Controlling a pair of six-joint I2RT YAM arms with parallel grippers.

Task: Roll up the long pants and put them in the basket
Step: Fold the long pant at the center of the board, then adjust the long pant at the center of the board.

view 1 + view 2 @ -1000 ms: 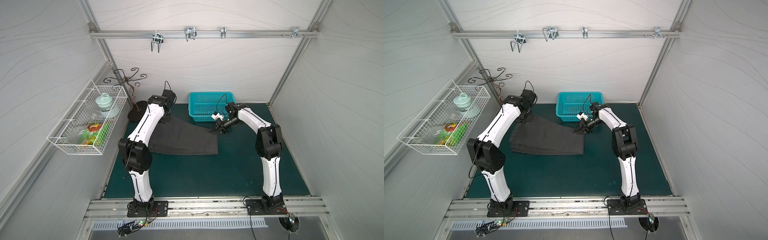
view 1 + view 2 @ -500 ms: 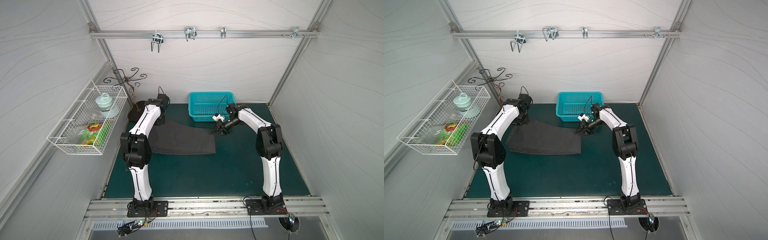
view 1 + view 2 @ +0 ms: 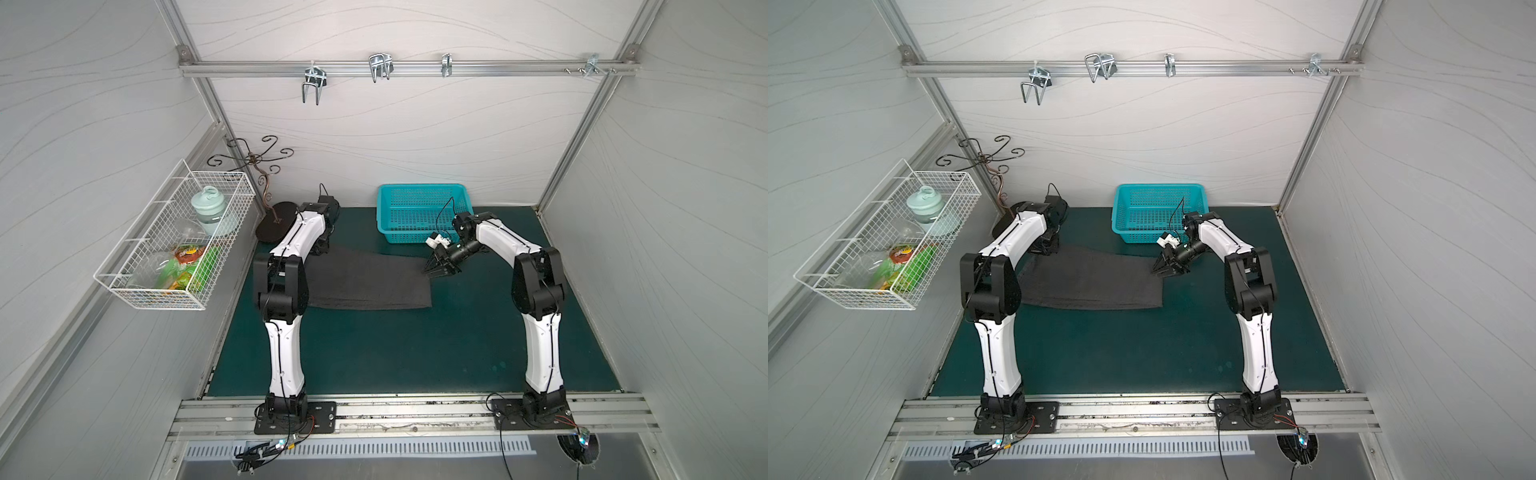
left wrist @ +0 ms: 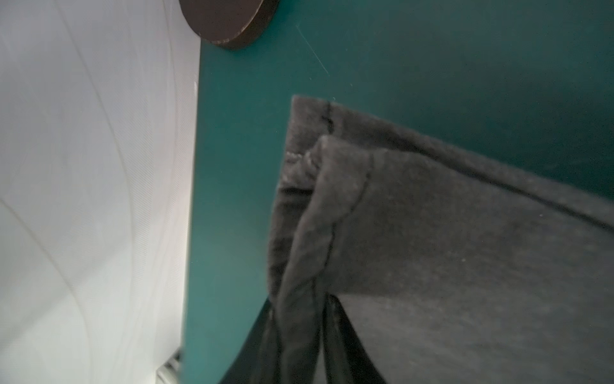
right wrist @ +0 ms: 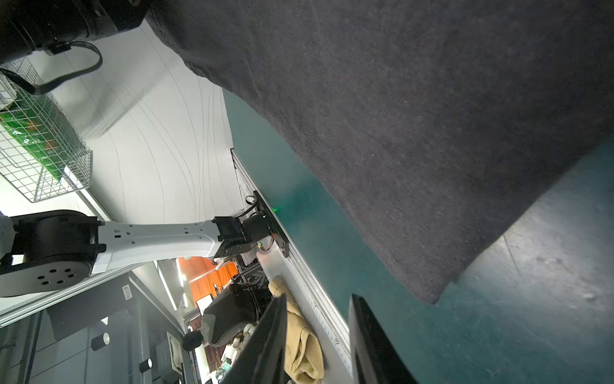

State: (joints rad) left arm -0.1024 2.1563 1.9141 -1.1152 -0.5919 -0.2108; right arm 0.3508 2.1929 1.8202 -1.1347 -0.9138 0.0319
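The long pants (image 3: 365, 282) (image 3: 1092, 282) lie as a flat, folded dark grey band on the green mat (image 3: 415, 353), running left to right. My left gripper (image 4: 300, 299) is low at their far-left end, mostly hidden behind its own arm in both top views. Its fingers (image 4: 345, 332) stand slightly apart, open, with a raised fold of the pants (image 4: 432, 232) still between them. My right gripper (image 3: 440, 270) (image 3: 1167, 270) hovers just past the right end of the pants (image 5: 398, 133). It is open, and nothing is between its fingers (image 5: 372, 339).
A teal plastic basket (image 3: 419, 212) stands at the back, close behind my right arm. A dark round stand base (image 3: 276, 226) (image 4: 229, 20) sits in the back-left corner beside my left gripper. A white wire basket (image 3: 174, 249) hangs on the left wall.
My left arm came down and slightly toward the front, drawing the pants leftward and flatter, and its jaws have loosened on the cloth. The right arm has barely moved.
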